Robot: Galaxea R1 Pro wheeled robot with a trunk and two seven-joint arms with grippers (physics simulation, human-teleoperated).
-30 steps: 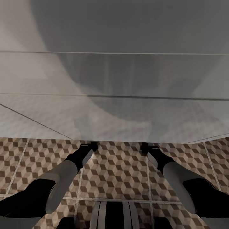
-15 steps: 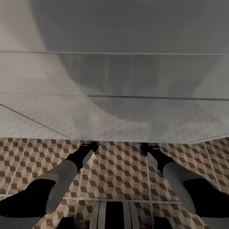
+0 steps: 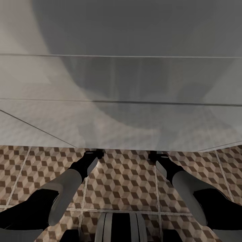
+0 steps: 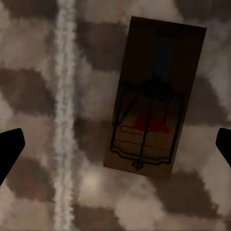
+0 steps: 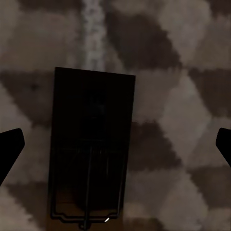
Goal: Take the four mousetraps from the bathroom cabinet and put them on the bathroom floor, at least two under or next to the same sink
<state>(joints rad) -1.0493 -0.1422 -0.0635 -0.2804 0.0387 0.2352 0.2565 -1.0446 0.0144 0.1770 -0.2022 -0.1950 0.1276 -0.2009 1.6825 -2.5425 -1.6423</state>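
Mousetraps (image 4: 148, 98) (image 5: 90, 147) flat on floor tiles (image 3: 124, 181) in wrist views, both fingers apart.

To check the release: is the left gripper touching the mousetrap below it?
Apart. In the left wrist view, the mousetrap lies on the bathroom floor, clear of both fingertips.

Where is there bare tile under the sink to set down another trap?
Bare bathroom floor lies between the two forearms in the head view. Under the left gripper a mousetrap already lies beside a grout line; another mousetrap lies under the right gripper.
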